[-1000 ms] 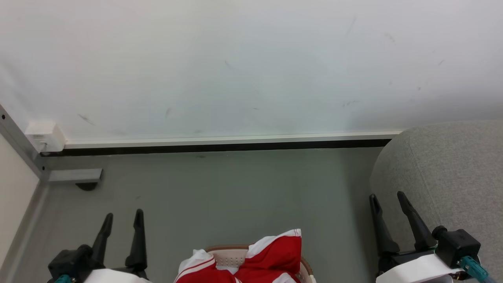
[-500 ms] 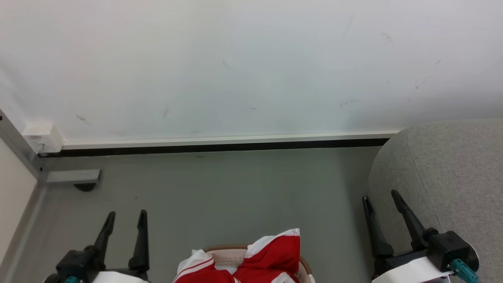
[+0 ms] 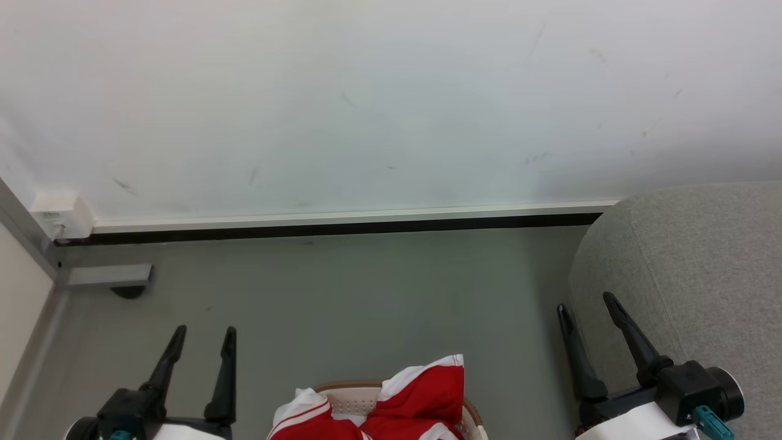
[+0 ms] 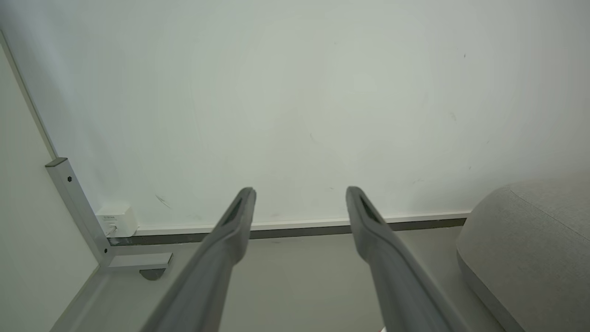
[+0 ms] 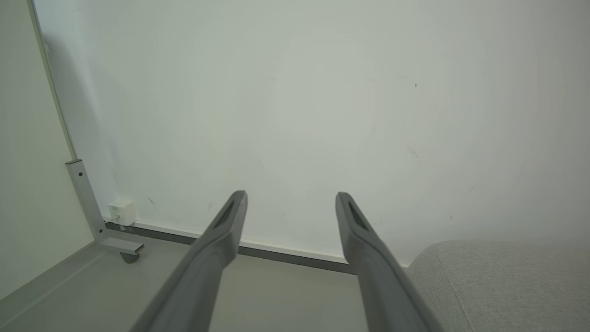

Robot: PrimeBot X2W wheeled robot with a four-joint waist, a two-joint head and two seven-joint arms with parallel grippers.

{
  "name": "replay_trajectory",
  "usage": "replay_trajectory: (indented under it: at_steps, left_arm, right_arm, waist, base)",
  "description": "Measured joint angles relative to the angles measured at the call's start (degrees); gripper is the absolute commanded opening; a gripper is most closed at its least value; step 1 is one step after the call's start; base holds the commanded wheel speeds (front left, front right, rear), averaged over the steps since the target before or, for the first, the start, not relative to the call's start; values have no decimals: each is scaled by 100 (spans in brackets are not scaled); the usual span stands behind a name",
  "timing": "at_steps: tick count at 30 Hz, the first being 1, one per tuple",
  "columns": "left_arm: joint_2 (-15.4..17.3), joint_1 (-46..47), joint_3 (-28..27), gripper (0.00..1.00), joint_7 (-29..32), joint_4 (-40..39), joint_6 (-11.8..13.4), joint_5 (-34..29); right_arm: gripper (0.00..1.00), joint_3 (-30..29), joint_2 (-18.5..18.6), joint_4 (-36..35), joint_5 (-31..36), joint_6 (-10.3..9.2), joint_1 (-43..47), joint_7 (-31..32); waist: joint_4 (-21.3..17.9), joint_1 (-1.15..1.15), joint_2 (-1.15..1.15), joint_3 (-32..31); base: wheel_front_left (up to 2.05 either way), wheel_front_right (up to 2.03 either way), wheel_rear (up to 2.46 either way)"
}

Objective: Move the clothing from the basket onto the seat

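Red clothing (image 3: 421,397) with white panels and stripes, heaped in the basket (image 3: 342,387) at the bottom middle of the head view. Bunched up above the brown rim, with a patch of perforated cream wall showing between the folds. Cut off by the lower edge, so no telling how much lies inside. Basket standing on the grey floor (image 3: 342,293), between the two arms and apart from both.

On the robot's left, the left gripper (image 3: 206,330): spread wide, holding nothing, tips aimed toward the wall (image 3: 366,104), over bare floor. In the left wrist view, its two fingers (image 4: 230,230) parted, with floor and wall between them.

On the right, the right gripper (image 3: 584,301): likewise wide apart and empty, raised just beside the rounded end of the light-grey seat (image 3: 690,263). Touching the fabric or not, cannot tell. In the right wrist view, the seat's stitched corner at the lower right, beside the right-hand finger.

Farther out: faint scuffs on the white wall, a pale baseboard (image 3: 342,215) over a dark strip, a small white box (image 3: 61,214) in the left corner, and a metal post (image 3: 30,244) with a flat foot (image 3: 110,276) on the floor.
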State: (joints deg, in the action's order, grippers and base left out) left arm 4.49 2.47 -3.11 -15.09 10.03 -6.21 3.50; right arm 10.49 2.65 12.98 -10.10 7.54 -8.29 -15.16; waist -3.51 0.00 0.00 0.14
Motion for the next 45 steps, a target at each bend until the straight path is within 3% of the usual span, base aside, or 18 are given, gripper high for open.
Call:
replay_trajectory:
  at_steps: [13,23,29,36,45]
  left_arm:
    - [-21,0,-68,100,-2,-13,-31,1]
    - [-60,45,-53,100,-3,-54,-79,152]
    - [-78,279,188,100,-4,400,-109,430]
    - [304,1008,1045,100,102,1539,-131,428]
    - [947,1972,2317,100,612,2820,-132,988]
  right_arm:
    - [100,-24,2,-13,-8,0,-22,0]
    - [100,-143,8,-76,-4,0,-127,-1]
    - [100,-256,8,-214,2,0,-272,-2]
    - [100,-335,13,-419,-35,0,-539,-2]
    - [100,-352,19,-754,-292,0,-892,-1]
  waist:
    - [-44,0,0,-2]
    - [-290,0,0,162]
    - [-499,0,0,500]
    - [-781,0,0,1132]
    - [-1176,1,0,2090]
  base:
    - [0,0,0]
    - [0,0,0]
    - [0,0,0]
    - [0,0,0]
    - [0,0,0]
